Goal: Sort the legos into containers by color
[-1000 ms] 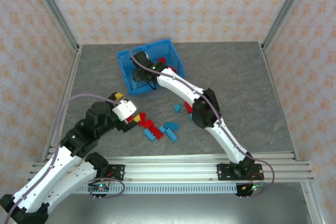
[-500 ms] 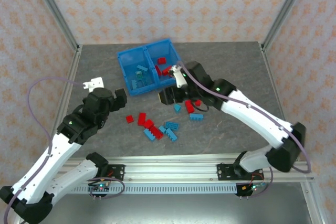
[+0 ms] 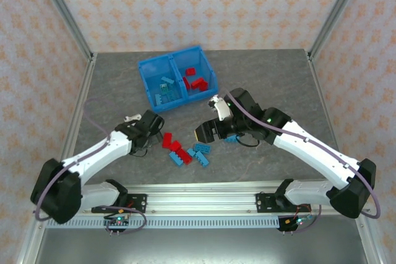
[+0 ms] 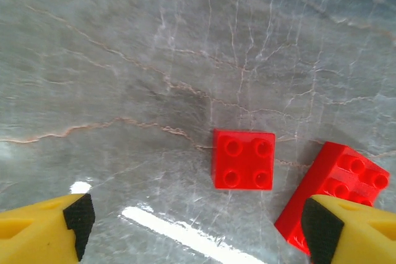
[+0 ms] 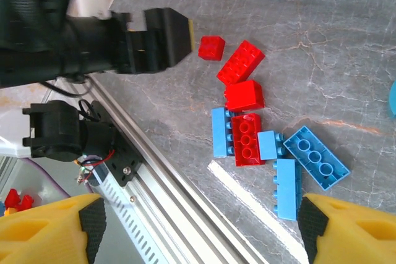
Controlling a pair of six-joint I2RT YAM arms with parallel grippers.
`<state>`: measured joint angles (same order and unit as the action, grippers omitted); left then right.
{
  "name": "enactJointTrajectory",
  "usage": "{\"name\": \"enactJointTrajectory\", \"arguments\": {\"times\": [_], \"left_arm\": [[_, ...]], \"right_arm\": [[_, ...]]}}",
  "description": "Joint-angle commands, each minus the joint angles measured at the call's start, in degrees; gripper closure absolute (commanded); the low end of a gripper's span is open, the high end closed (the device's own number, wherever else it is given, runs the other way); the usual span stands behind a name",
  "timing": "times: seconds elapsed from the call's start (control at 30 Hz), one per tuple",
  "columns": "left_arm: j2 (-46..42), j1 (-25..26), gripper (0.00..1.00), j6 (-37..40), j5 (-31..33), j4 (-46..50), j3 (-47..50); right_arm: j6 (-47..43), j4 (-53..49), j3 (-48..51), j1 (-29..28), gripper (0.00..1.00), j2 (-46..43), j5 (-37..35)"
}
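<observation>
Top external view: the left pincer (image 3: 153, 129) has dropped from mid-air, spread wide and empty over a small red lego (image 4: 243, 159) on the bench (image 3: 278, 85). The right pincer (image 3: 207, 133), equally wide and empty, has left the bin (image 3: 146, 69) for the loose pile (image 3: 189, 151) by the near edge; both look set to pick.

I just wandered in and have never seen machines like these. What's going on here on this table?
Two robot arms are sorting toy bricks by colour into a blue bin. Its left compartment holds light blue bricks, its right one red bricks. A mixed pile lies loose on the table. The left gripper hangs open over a small red brick; the right gripper hangs open above the pile, holding nothing.
</observation>
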<state>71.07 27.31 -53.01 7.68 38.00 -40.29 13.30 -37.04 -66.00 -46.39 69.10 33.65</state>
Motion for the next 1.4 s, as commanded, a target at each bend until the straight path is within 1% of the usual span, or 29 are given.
{"name": "enactJointTrajectory", "arguments": {"times": [0.0, 0.1, 0.2, 0.3, 0.37, 0.43, 0.5, 0.57, 0.67, 0.73, 0.8, 0.87, 0.93, 1.07, 1.17, 1.3, 1.37], "left_arm": [[5.5, -0.8, 0.15, -0.3, -3.2, -6.5, -0.1], [10.7, -1.0, 0.22, 0.4, -4.1, -7.8, -1.4], [13.6, -1.1, 0.3, 0.1, -4.6, -9.4, -1.3], [14.7, -1.2, 0.42, -0.4, -4.0, -9.9, -1.0], [14.6, -1.2, 0.52, -0.6, -3.9, -10.3, -0.5], [14.0, -1.2, 0.62, -0.6, -3.6, -10.2, -0.3], [12.6, -1.2, 0.69, -0.2, -3.4, -9.6, -0.3], [10.2, -1.3, 0.71, 0.3, -3.6, -8.0, -0.9], [4.9, 0.0, 0.7, 2.3, -3.4, -3.8, -5.2], [2.9, 1.8, 0.69, 4.7, -2.0, -1.1, -10.5], [3.8, 3.3, 0.68, 7.1, -0.9, 1.5, -18.3], [6.6, 4.2, 0.67, 9.2, -0.7, 1.6, -25.5], [11.6, 4.7, 0.67, 10.8, -0.5, 1.5, -32.8], [25.6, 4.9, 0.66, 12.8, 1.7, 1.5, -49.3], [37.5, 3.9, 0.66, 12.8, 1.6, 2.6, -62.8], [53.2, 1.9, 0.66, 12.3, 1.8, 6.7, -80.7], [59.6, 1.1, 0.65, 12.4, 0.5, 9.4, -88.9]], "right_arm": [[0.8, 0.1, -1.8, -0.1, 0.15, 0.1, 0.8], [0.8, -1.0, -2.3, -0.1, 0.15, 0.0, -0.2], [1.9, -0.9, -1.6, -0.1, 0.14, -0.6, -1.3], [3.0, -0.5, -1.1, -0.1, 0.14, -0.9, -1.9], [3.5, -0.4, -1.2, -0.1, 0.14, -0.9, -2.2], [4.0, -0.2, -1.2, -0.1, 0.14, -0.9, -2.8], [4.3, -0.3, -1.7, -0.1, 0.14, -1.0, -3.1], [4.6, 0.1, -1.8, -0.1, 0.14, -1.0, -2.8], [5.4, 1.2, -1.9, -0.1, 0.14, -1.0, -1.9], [6.1, 2.2, -1.8, -0.1, 0.14, -2.6, -2.3], [6.9, 3.1, -1.8, -0.1, 0.14, -3.1, -4.6], [7.8, 3.4, -1.6, -0.1, 0.14, -3.9, -7.9], [8.7, 4.0, -1.1, -0.1, 0.14, -4.9, -10.5], [10.8, 4.4, 0.5, -0.1, 0.14, -7.7, -13.2], [11.6, 2.8, 1.5, -0.1, 0.14, -9.6, -14.6], [12.4, 0.8, 2.7, -0.1, 0.14, -13.1, -17.1], [12.6, 0.4, 3.5, -0.1, 0.13, -14.8, -18.3]]}}
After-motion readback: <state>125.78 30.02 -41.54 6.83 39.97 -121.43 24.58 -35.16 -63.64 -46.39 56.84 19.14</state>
